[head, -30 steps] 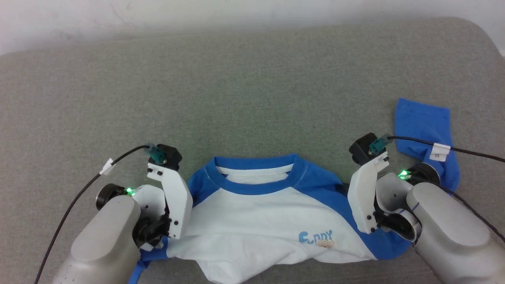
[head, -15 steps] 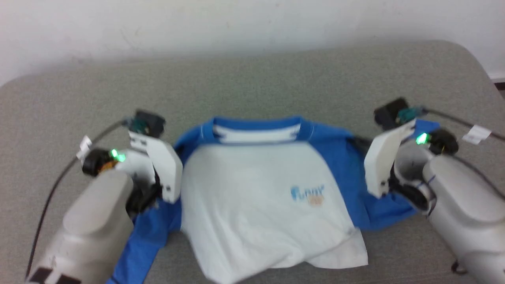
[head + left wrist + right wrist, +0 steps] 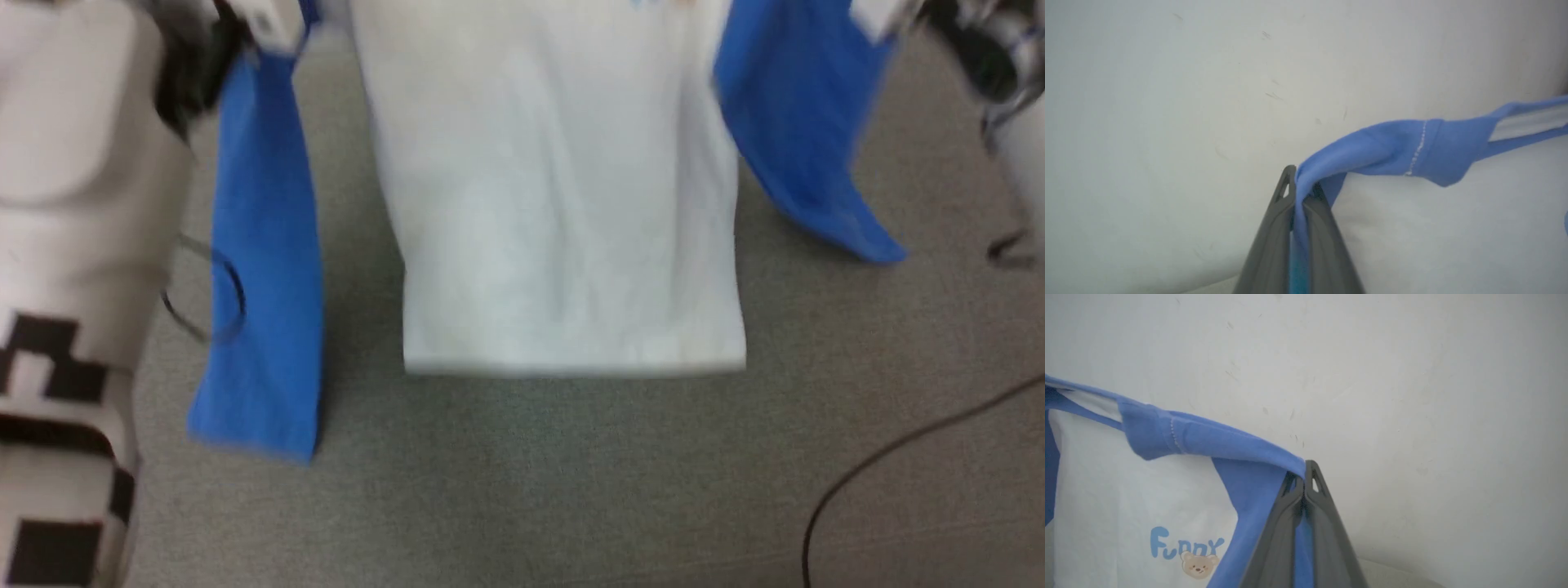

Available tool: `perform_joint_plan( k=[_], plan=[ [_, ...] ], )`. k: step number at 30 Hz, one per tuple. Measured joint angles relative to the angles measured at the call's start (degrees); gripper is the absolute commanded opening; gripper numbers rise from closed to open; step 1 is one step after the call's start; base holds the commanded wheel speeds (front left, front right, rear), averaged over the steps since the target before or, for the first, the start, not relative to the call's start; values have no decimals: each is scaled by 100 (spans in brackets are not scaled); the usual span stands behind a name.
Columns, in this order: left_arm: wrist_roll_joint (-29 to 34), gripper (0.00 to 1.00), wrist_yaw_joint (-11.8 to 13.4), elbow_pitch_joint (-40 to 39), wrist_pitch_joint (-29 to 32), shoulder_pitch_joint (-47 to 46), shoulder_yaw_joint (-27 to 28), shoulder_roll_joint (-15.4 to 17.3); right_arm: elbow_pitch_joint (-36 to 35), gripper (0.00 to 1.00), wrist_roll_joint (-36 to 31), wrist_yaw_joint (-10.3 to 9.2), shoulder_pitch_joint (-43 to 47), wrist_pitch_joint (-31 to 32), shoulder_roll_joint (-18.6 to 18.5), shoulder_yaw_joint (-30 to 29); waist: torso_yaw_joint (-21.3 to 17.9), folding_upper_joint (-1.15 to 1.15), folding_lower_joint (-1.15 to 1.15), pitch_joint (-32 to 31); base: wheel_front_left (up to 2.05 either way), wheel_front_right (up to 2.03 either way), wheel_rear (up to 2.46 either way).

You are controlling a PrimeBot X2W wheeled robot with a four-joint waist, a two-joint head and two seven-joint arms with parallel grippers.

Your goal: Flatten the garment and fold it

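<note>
The garment, a white shirt with blue sleeves, hangs lifted above the grey surface, its hem level and both sleeves dangling. In the left wrist view my left gripper is shut on the blue shoulder fabric of the garment. In the right wrist view my right gripper is shut on the other blue shoulder of the garment, with the "Funny" lettering and bear on the chest below. The head view is blurred; my left forearm fills its left edge.
The grey padded surface lies under the hanging shirt. A black cable runs across its lower right. A pale wall stands behind both grippers.
Both grippers have raised the garment off the surface, and it now hangs stretched between them. The left gripper closed on the shoulder. The head camera has tilted down.
</note>
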Motion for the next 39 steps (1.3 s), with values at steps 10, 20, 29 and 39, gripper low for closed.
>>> perform_joint_plan(
  k=[10,20,29,39],
  plan=[
    [372,0,245,479,-988,-2229,214,-4,498,0,-744,40,-2252,-1269,238,-539,-138,0,0,974,0,0,0],
    [469,0,355,1094,-1493,-2854,261,-30,1100,0,-996,34,-2959,-1883,586,-419,-233,0,0,1856,0,0,0],
    [122,0,274,1700,-1803,-2327,463,-253,1778,0,-719,32,-2602,-1934,846,120,-225,0,0,2458,0,0,0],
    [-134,0,34,1348,-1942,-242,862,-499,1581,0,212,-9,-928,-1853,725,1188,-66,0,-2,2165,0,0,0]
  ],
)
